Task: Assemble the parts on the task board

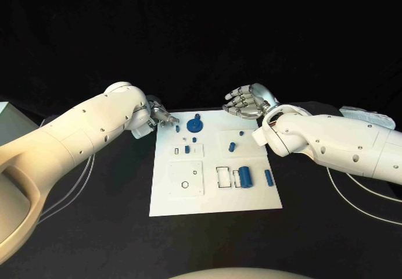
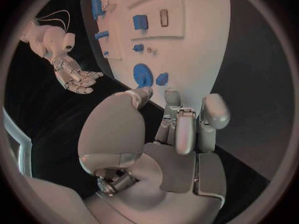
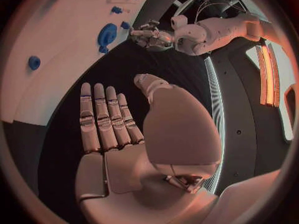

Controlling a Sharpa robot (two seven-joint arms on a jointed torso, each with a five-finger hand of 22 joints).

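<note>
One white task board, about eight small blue parts, two silver hands

Both hands, left hand and right hand, hover at the task board's far edge.

No readable text or markings

No letters, numbers, brand marks or signs can be read on the task board, on the blue parts, or on either arm; the board shows plain outlined recesses without any legible label.
</note>
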